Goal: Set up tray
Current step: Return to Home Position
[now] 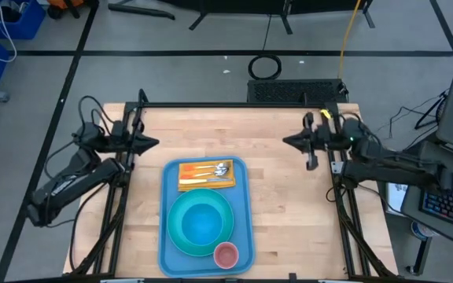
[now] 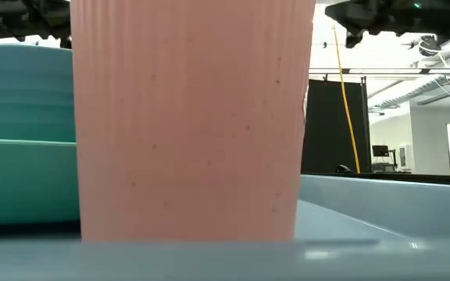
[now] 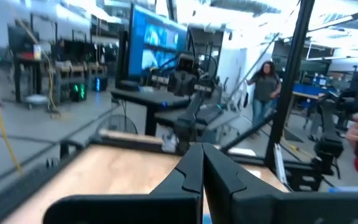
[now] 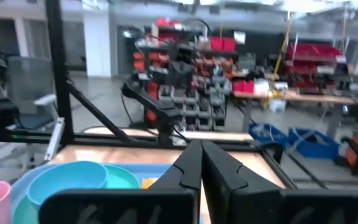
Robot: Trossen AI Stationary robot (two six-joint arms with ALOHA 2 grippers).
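The light-blue tray (image 1: 244, 216) lies at the table's near middle. On it rest a turquoise plate with a bowl (image 1: 201, 222), a pink cup (image 1: 226, 255) at its near right corner, and cutlery on an orange napkin (image 1: 207, 174) at its far end. The cup (image 2: 190, 117) fills the low view, with the bowl (image 2: 22, 94) beside it. My left gripper (image 1: 154, 143) is shut and raised at the table's left side, pointing right, holding nothing. My right gripper (image 1: 287, 141) is shut and raised at the right side, pointing left, holding nothing. Both show shut in their wrist views (image 3: 202, 163) (image 4: 201, 158).
Bare wooden tabletop (image 1: 274, 149) lies between the two grippers and on both sides of the tray. Black frame rails (image 1: 234, 105) run along the far edge and down both sides. A person (image 3: 266, 87) stands in the room beyond the table.
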